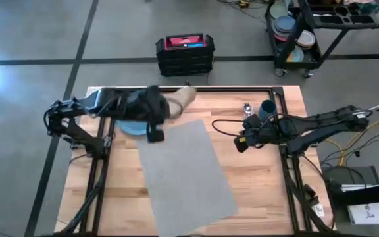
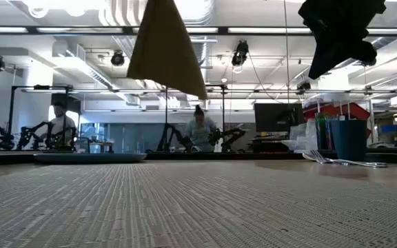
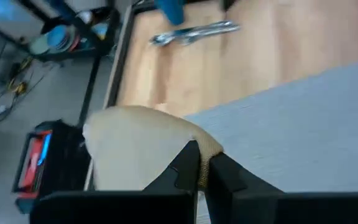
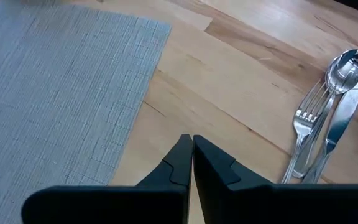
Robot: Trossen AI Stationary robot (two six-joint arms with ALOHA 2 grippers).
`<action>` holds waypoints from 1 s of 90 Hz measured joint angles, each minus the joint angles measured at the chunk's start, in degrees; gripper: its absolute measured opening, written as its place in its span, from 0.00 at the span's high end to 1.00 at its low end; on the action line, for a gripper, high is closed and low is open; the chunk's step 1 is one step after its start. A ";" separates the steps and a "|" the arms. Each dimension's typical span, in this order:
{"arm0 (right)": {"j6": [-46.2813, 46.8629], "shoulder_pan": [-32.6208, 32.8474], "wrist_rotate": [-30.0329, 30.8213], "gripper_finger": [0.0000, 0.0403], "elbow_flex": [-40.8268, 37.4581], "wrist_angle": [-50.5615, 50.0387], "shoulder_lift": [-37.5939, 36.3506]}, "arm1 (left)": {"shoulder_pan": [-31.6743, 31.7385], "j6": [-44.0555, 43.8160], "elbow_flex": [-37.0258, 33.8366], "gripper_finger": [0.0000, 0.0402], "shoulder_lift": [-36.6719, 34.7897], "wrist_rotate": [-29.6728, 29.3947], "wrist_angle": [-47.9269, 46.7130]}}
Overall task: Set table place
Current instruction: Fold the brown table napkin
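I've got the napkin [image 3: 135, 146] pinched in my left gripper [image 3: 202, 167], the tan cloth hanging off my fingers well above the table, so this is the napkin-carrying step. The placemat [image 1: 183, 174] lies just below and ahead of that gripper, bare, skewed on the wood. The blue plate [image 1: 131, 127] sits under my left wrist, off the mat's far corner, not placed yet. My right gripper [image 4: 192, 157] hovers over bare wood with its fingers pressed together and nothing between them; the fork [image 4: 304, 134], spoon [image 4: 347, 65] and knife [image 4: 337, 134] lie bunched just beside it, the cup [image 1: 267, 108] beyond them. Next, I reckon, I need to lower the napkin down beside the mat and let go without it bunching.
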 joint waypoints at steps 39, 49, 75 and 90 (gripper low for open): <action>-0.93 -0.01 4.55 1.00 0.00 0.68 0.00 | 8.37 5.53 -15.47 1.00 5.99 9.87 16.65; -0.75 -0.01 8.52 1.00 0.00 0.80 0.08 | 12.95 9.03 -27.89 1.00 8.18 11.39 29.68; -2.32 -0.01 9.94 1.00 -0.24 4.68 0.13 | 24.98 17.01 -35.94 1.00 14.52 16.75 43.97; -1.98 -0.01 9.34 1.00 -0.24 5.49 0.13 | 27.48 17.83 -34.56 1.00 15.91 20.09 48.60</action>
